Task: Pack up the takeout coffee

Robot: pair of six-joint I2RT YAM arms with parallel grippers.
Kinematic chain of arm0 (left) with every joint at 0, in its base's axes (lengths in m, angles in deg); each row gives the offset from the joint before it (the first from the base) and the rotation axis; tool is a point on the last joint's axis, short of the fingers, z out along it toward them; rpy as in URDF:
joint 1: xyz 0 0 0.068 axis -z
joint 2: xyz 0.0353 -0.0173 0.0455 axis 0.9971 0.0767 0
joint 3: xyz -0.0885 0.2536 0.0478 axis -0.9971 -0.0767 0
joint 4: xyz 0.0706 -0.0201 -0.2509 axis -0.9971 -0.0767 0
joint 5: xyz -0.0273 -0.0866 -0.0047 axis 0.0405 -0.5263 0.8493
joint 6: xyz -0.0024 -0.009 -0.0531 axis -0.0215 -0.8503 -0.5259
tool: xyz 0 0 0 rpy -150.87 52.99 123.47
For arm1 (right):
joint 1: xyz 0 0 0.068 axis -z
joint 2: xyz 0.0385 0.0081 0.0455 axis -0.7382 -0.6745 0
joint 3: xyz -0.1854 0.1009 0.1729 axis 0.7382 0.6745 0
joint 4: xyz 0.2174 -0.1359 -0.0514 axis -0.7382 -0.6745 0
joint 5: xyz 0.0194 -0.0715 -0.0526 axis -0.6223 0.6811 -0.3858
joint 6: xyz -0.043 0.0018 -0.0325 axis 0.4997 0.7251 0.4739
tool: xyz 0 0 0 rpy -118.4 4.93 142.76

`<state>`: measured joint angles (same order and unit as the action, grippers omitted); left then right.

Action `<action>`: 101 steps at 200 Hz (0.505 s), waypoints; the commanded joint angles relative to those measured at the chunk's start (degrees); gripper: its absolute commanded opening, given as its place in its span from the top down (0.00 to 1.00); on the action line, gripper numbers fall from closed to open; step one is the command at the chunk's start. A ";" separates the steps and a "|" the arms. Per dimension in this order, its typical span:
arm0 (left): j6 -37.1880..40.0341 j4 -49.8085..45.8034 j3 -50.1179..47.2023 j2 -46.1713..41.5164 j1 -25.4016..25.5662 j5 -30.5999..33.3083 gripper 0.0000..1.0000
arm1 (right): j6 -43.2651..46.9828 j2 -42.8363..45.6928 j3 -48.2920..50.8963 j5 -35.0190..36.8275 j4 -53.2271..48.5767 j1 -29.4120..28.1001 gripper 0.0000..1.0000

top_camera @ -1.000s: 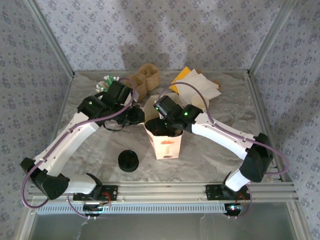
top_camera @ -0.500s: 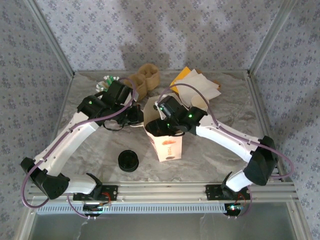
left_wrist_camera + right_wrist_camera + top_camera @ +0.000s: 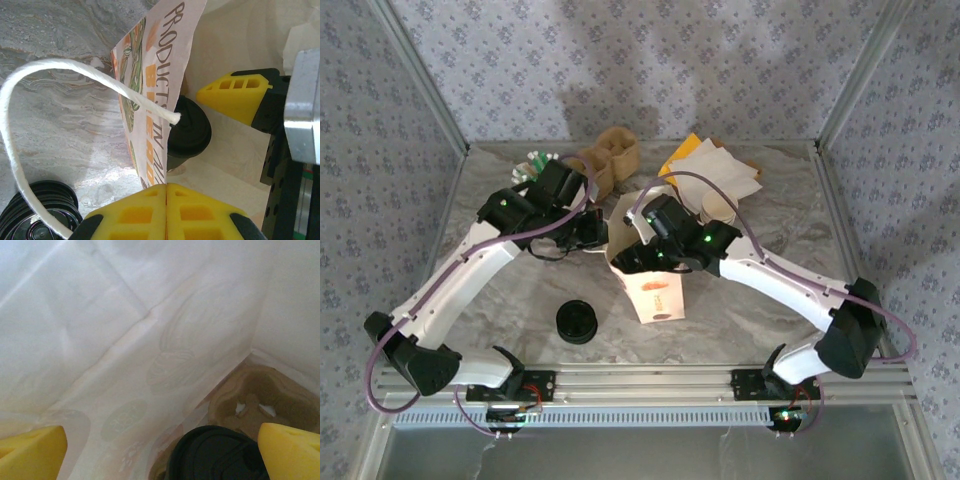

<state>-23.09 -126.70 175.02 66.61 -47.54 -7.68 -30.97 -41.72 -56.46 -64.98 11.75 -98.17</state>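
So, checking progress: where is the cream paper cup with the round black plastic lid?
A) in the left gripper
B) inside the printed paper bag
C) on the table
B: the cup's black lid sits low inside the printed paper bag, below the open right gripper.

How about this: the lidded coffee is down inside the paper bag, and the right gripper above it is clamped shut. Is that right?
Not quite. The right gripper is open, not clamped shut: the right wrist view shows its yellow fingers standing wide apart at the two lower corners. The rest holds: the takeout coffee, black lid on, sits down inside the paper bag.
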 commanded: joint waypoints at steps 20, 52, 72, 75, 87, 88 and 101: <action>0.52 -0.78 3.04 0.68 0.43 0.77 0.93 | 4.26 3.03 1.58 -2.05 3.47 -0.39 0.00; 0.52 -1.01 2.83 0.58 0.43 0.86 0.93 | 3.96 4.31 2.74 -0.94 5.54 -0.39 0.00; 0.41 -1.01 2.64 0.48 0.50 0.93 0.93 | 3.67 5.01 3.04 0.36 6.13 -0.20 0.00; 0.39 -1.01 2.61 0.48 0.50 0.95 0.93 | 3.61 5.11 3.04 0.52 6.21 -0.18 0.00; 0.36 -1.07 2.65 0.48 0.61 0.92 0.93 | 3.56 5.51 2.95 0.98 6.26 -0.04 0.00; 0.35 -1.09 2.67 0.48 0.56 0.94 0.93 | 3.56 5.57 2.91 1.06 6.29 -0.04 0.00; 0.35 -1.10 2.78 0.52 0.60 1.04 0.93 | 3.47 6.01 2.63 1.60 6.18 0.07 0.00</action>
<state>-23.07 -127.38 176.35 67.03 -47.43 -7.41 -28.24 -37.91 -53.75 -64.94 16.77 -98.23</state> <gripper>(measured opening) 0.072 0.999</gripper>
